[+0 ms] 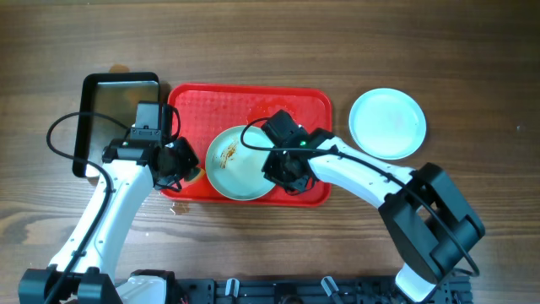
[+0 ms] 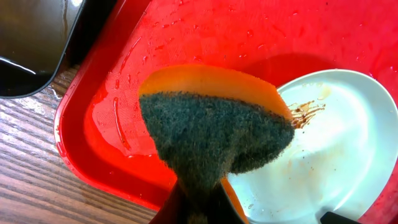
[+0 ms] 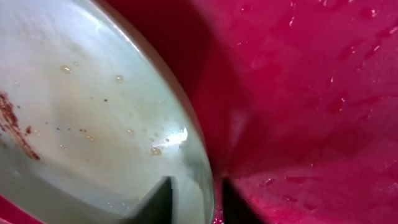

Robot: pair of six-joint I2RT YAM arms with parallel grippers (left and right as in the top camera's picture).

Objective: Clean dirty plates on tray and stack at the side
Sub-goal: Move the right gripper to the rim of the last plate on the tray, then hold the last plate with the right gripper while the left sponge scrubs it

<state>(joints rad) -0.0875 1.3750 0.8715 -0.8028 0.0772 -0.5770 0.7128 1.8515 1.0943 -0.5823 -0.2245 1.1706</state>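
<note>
The right end effector (image 1: pixel 285 173) is closing on the 3 o'clock rim of 1 sauce-smeared plate (image 1: pixel 236 160) at the tray's (image 1: pixel 253 97) 6 o'clock edge. The left end effector (image 1: pixel 180 165) pinches a sponge (image 2: pixel 214 134) at that plate's 9 o'clock. The other plate (image 1: pixel 387 123) sits on the desk (image 1: pixel 472 67), at 3 o'clock from the tray

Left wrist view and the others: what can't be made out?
Left wrist: the sponge covers most of the left gripper.
Right wrist: the dirty plate is cut off by the frame edges.
Overhead: the right gripper hides its own fingertips; side plate, one or a stack, unclear.
</note>
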